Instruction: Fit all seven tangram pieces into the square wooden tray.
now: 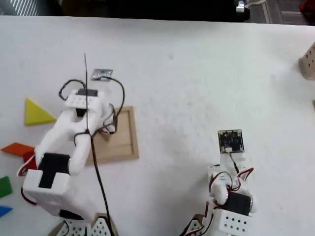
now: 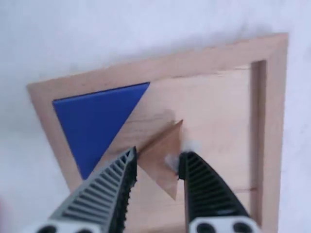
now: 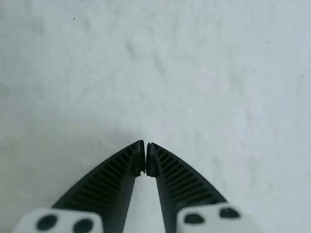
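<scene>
Left gripper [image 2: 159, 158]: pinching a tan triangle [image 2: 167, 141] over the wooden tray [image 2: 272, 121] floor, blue triangle [image 2: 95, 126] just beside. Could land tilted or ride onto the blue edge if released askew, blocking later pieces.

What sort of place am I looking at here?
Likely a robotics lab or hobby bench: two small white arms at a white table, bare circuit boards, and a wooden tray puzzle, the left gripper holding a tan triangle over it.
</scene>
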You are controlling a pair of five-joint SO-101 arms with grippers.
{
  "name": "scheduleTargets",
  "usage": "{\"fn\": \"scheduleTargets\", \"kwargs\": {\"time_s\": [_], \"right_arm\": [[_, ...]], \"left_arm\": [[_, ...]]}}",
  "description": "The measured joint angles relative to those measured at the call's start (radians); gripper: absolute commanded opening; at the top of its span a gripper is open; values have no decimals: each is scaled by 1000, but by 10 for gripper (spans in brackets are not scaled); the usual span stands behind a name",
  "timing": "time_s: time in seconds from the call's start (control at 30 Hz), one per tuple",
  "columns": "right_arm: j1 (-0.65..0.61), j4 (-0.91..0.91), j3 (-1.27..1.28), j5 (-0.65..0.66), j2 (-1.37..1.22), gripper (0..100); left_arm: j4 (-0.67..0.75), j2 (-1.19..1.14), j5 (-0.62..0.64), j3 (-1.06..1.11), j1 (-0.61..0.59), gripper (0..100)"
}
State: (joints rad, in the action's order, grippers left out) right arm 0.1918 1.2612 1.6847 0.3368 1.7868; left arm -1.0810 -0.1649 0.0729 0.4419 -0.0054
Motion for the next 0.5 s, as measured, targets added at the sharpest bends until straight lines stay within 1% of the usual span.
{"fn": "scheduleTargets", "kwargs": {"time_s": [0.17,0.2,0.23,0.3,0.37,0.5], "right_arm": [[0,0,0,0,0,17],[0,0,0,0,0,17],[0,0,0,0,0,17],[0,0,0,0,0,17],[0,0,0,0,0,17],[0,0,0,0,0,17]], "left_arm": [[17,2,5,8,26,275],[17,2,5,8,32,296],[17,2,5,8,40,296],[17,2,8,8,44,264],[17,2,11,8,43,203],[17,31,14,12,41,33]]}}
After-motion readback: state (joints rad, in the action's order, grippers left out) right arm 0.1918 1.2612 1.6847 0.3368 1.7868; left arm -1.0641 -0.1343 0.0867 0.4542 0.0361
